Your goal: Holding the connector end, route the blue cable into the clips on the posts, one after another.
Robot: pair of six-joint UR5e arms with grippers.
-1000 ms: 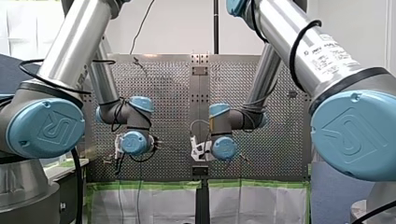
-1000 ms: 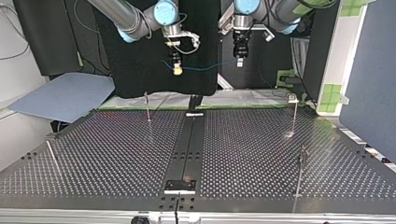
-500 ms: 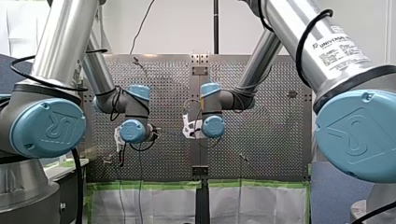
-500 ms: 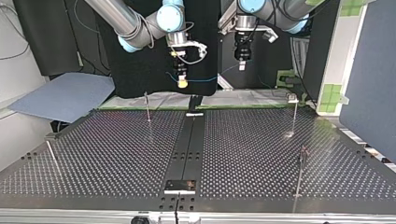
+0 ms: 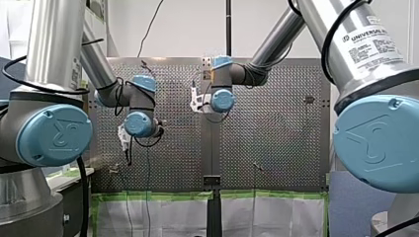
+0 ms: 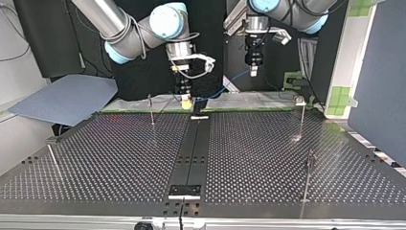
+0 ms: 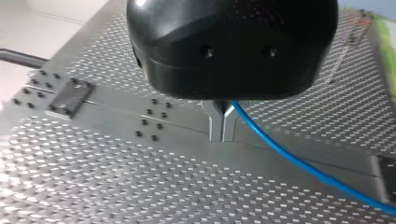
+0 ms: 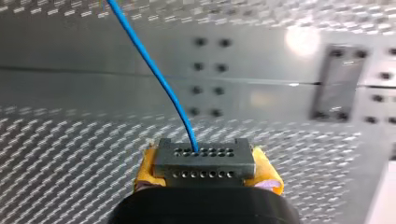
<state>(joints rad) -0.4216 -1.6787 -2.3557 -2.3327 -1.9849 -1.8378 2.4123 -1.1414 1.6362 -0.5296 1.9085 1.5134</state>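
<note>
The right end effector clamps its yellow pads on the connector, a flat grey block with two rows of small round holes. The thin, smooth blue cable leaves one hole and arcs to the left end effector, whose slim metal fingers pinch it. It hangs over the arm-side edge of the perforated desk, apart from the thin upright posts.

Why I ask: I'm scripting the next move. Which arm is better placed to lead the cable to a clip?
Probably my right. My right gripper holds the connector between yellow pads and, in the top view, hangs low beside a post. My left gripper sits higher, shut on the blue cable.
</note>
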